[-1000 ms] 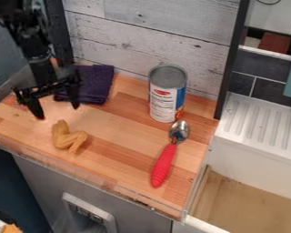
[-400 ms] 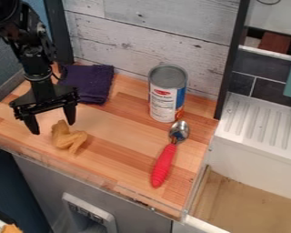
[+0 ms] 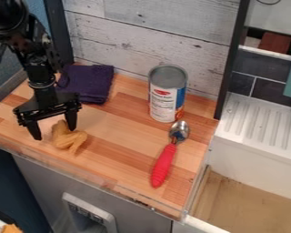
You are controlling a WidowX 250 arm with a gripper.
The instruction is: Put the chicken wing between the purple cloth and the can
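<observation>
Gripper [image 3: 54, 134], fingers spread, should centre over the chicken wing [image 3: 68, 139] and descend astride it before closing gently.

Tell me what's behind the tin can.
Behind the can stands the whitewashed plank wall, visible above and beside it. The strip of counter directly behind its body is hidden by the can itself.

Looks like a toy kitchen, judging by wooden tabletop [image 3: 120, 148], white ridged drainboard [image 3: 257, 120] and dark wall tiles [image 3: 263, 67].
</observation>
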